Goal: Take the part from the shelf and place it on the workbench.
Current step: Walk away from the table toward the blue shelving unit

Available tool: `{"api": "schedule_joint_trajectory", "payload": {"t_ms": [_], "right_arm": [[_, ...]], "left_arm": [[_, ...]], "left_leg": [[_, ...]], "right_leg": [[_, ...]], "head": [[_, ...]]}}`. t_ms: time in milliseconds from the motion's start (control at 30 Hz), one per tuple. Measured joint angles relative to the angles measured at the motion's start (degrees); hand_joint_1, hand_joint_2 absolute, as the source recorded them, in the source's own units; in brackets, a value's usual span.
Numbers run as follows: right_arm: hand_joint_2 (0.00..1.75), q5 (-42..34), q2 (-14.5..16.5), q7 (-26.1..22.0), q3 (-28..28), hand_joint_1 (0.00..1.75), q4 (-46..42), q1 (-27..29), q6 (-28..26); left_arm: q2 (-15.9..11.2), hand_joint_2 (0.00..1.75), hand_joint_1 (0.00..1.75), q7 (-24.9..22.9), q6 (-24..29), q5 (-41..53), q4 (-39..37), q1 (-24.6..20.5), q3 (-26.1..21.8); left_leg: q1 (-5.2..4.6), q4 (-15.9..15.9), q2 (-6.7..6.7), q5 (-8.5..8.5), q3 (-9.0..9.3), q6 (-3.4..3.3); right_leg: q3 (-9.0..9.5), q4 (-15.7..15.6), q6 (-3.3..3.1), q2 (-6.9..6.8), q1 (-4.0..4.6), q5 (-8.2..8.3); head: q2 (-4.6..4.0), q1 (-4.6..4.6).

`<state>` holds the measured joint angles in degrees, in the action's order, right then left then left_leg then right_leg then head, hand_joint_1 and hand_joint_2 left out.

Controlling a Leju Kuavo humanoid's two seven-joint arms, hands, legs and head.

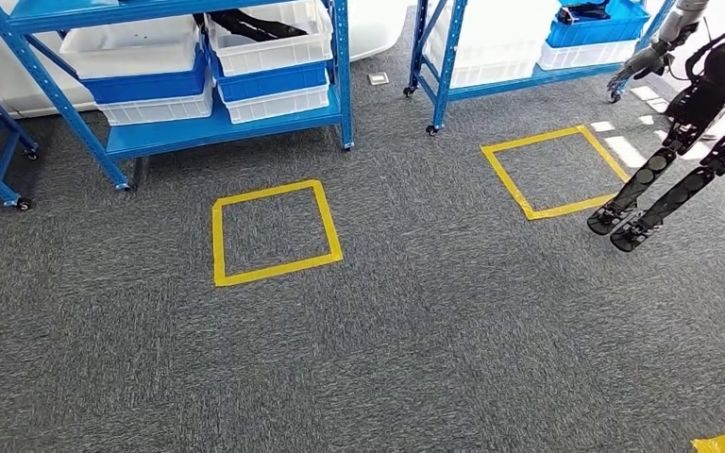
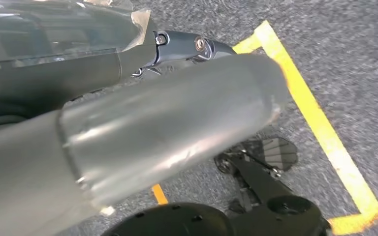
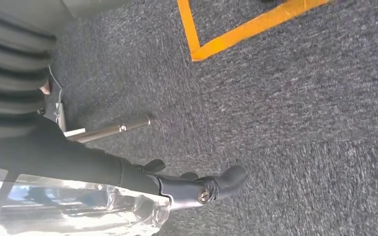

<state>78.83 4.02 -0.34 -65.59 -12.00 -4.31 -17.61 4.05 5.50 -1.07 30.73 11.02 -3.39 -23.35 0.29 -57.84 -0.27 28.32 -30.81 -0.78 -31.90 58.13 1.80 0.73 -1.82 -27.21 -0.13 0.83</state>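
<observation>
Black parts (image 1: 250, 24) lie in a white bin on the blue shelf (image 1: 217, 132) at the back left. More dark parts (image 1: 585, 11) sit in a blue bin on the second shelf (image 1: 529, 80) at the back right. My left hand (image 2: 177, 113) hangs over the carpet, its thick grey thumb in front and its dark fingers (image 2: 187, 46) stretched out, holding nothing. My right hand (image 3: 177, 184) also hangs above the floor with its dark fingers (image 3: 221, 182) extended and nothing in it.
White and blue bins (image 1: 264, 80) are stacked on the left shelf. Two yellow tape squares (image 1: 274, 231) (image 1: 552, 170) mark the grey carpet before the shelves. Another dark-legged robot (image 1: 708, 104) stands at the right, its hand (image 1: 642, 61) near the right shelf.
</observation>
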Motion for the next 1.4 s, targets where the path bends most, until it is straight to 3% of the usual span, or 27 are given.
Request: {"api": "schedule_joint_trajectory", "payload": {"t_ms": [67, 100, 200, 233, 267, 300, 367, 433, 467, 567, 967, 1400], "right_arm": [[0.0, 0.2, 0.0, -0.3, 0.0, 0.0, 0.0, 0.0, 0.0], [0.0, 0.4, 0.0, -0.5, 0.0, 0.0, 0.0, 0.0, 0.1], [0.0, 0.8, 0.0, -0.7, 0.2, 0.0, 0.0, 0.1, 0.4], [0.0, 1.0, 0.0, -0.7, 0.2, 0.0, 0.0, 0.2, 0.6], [0.0, 1.1, -0.1, -0.7, 0.3, 0.0, 0.0, 0.2, 0.8], [0.0, 1.3, -0.2, -0.8, 0.3, 0.0, 0.0, 0.3, 1.0], [0.0, 1.5, -0.3, -0.8, 0.4, 0.0, 0.0, 0.2, 1.6], [0.0, 1.6, -0.4, -0.9, 0.7, 0.0, 0.0, 0.1, 2.0], [0.0, 1.7, -0.4, -0.9, 0.8, 0.0, 0.0, 0.1, 2.1], [0.0, 2.0, -0.3, -0.9, 1.2, 0.0, 0.0, 0.2, 2.2], [0.0, 2.6, -0.4, -0.9, 1.7, 0.0, 0.0, 0.1, 2.5], [0.0, 3.1, -0.5, -1.1, 2.6, 0.0, 0.0, 0.1, 3.0]], "left_arm": [[0.1, 0.0, 0.0, -0.1, 0.0, 0.0, 0.0, 0.0, 0.0], [0.1, 0.0, 0.0, -0.1, 0.0, 0.1, 0.0, 0.0, 0.0], [0.1, 0.0, 0.0, -0.2, 0.0, 0.1, 0.0, 0.0, 0.0], [0.1, 0.0, 0.0, -0.2, 0.0, 0.1, 0.0, 0.0, 0.0], [0.2, 0.0, 0.0, -0.2, 0.0, 0.1, 0.0, 0.1, 0.0], [0.2, 0.0, 0.0, -0.2, 0.0, 0.1, 0.0, 0.1, 0.0], [0.3, 0.0, 0.0, -0.3, -0.1, 0.2, 0.0, 0.1, 0.0], [0.3, 0.0, 0.0, -0.3, -0.1, 0.3, 0.0, 0.0, 0.0], [0.3, 0.0, 0.0, -0.3, -0.1, 0.4, 0.0, 0.0, 0.0], [0.2, 0.0, 0.0, -0.3, -0.1, 0.6, 0.0, 0.0, 0.0], [0.3, 0.0, 0.0, -0.4, -0.1, 1.0, 0.0, 0.0, 0.0], [0.3, 0.0, 0.0, -0.4, -0.1, 1.1, 0.0, 0.0, 0.0]], "left_leg": [[-0.05, 0.8, 0.3, -0.7, 0.14, -1.12], [-0.01, 1.2, 0.46, -1.12, 0.16, -1.65], [-0.32, 1.5, 0.85, -1.61, -0.27, -2.33], [-0.49, 1.5, 0.93, -1.67, -0.39, -2.41], [-0.63, 1.5, 0.98, -1.72, -0.45, -2.45], [-0.76, 1.4, 1.0, -1.76, -0.44, -2.46], [-1.04, 1.2, 1.04, -1.74, -0.39, -2.36], [-1.4, 0.8, 1.09, -1.51, -0.49, -2.14], [-1.53, 0.6, 1.1, -1.36, -0.6, -2.38], [-1.39, 0.5, 1.07, -1.38, -0.72, -2.98], [-1.03, 0.7, 1.06, -1.67, -0.76, -1.61], [-1.53, 0.7, 1.06, -1.64, -0.78, -1.61]], "right_leg": [[-0.47, 0.7, 0.57, -0.12, 0.04, -0.52], [-1.39, 2.6, 0.47, -0.21, 0.11, -1.66], [-6.31, 13.3, -0.36, -0.36, 0.27, -6.71], [-7.17, 15.5, -0.31, -0.36, 0.36, -7.42], [-6.85, 15.4, -0.08, -0.37, 0.46, -7.16], [-5.35, 13.1, 0.22, -0.38, 0.59, -6.11], [-0.71, 4.7, 0.42, -0.65, 0.81, -3.36], [1.8, -0.4, -0.15, -0.91, 0.99, -1.83], [1.96, -1.0, -0.45, -0.94, 1.02, -1.64], [2.05, -1.1, -0.74, -0.92, 1.07, -1.45], [1.83, -1.0, -0.97, -0.92, 1.67, -1.41], [1.76, -1.0, -0.94, -0.92, 1.3, -1.4]], "head": [[0.0, -0.05], [0.0, -0.16], [0.0, -0.45], [0.0, -0.44], [0.0, -0.45], [0.0, -0.46], [0.0, -0.47], [0.0, -0.37], [0.0, -0.32], [0.0, -0.27], [0.0, -0.29], [0.0, -0.3]]}}
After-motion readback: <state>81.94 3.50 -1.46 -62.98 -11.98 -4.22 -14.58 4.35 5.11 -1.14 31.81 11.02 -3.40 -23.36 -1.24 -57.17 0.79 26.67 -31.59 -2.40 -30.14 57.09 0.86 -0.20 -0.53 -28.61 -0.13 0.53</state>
